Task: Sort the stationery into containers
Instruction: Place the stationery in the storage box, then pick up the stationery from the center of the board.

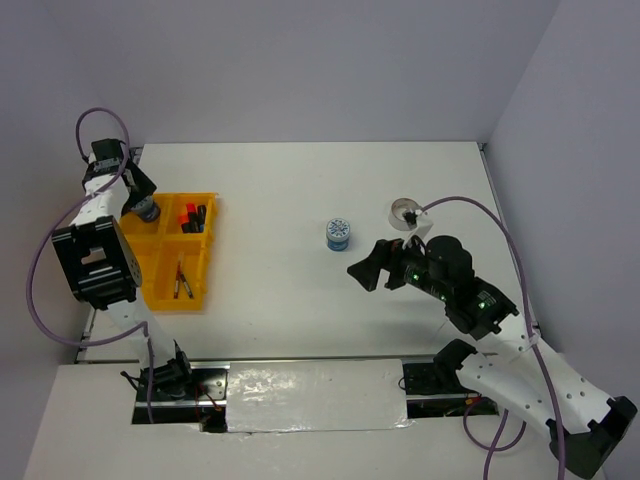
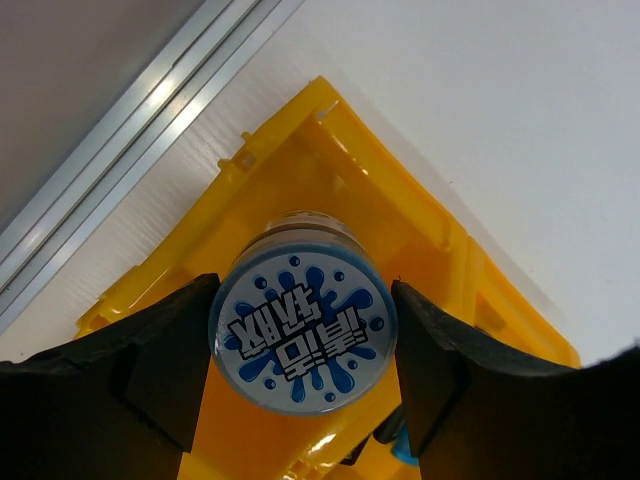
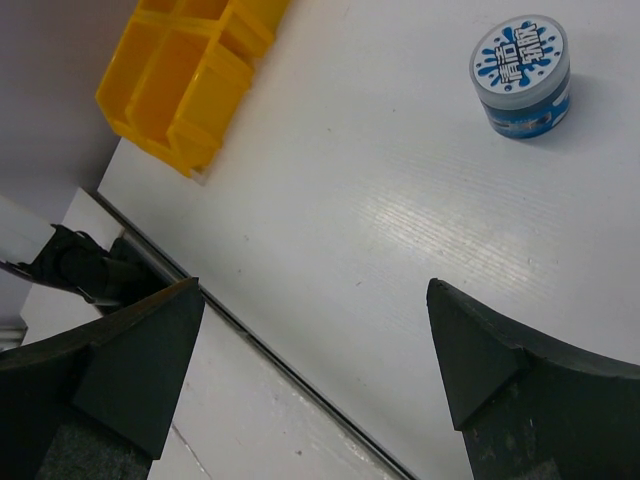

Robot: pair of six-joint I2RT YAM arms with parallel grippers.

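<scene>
Yellow tray [image 1: 160,298], left of frame: four compartments. Left gripper [image 2: 303,370] clamped on a blue-white splash-patterned tub [image 2: 302,335] over its upper-left compartment. Highlighters [image 1: 195,217] upper-right; pens [image 1: 181,282] lower-right. Second tub [image 1: 339,234] stands mid-frame. Right gripper [image 3: 315,310] open, empty.

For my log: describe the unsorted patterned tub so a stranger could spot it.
From the yellow tray at far left, look right to the middle. The blue-white tub stands free there, near the tape ring; its twin sits in the left gripper above the tray.

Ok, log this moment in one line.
left hand: shut on tub over tray | right hand: open, empty | second tub, tape ring: on table
</scene>
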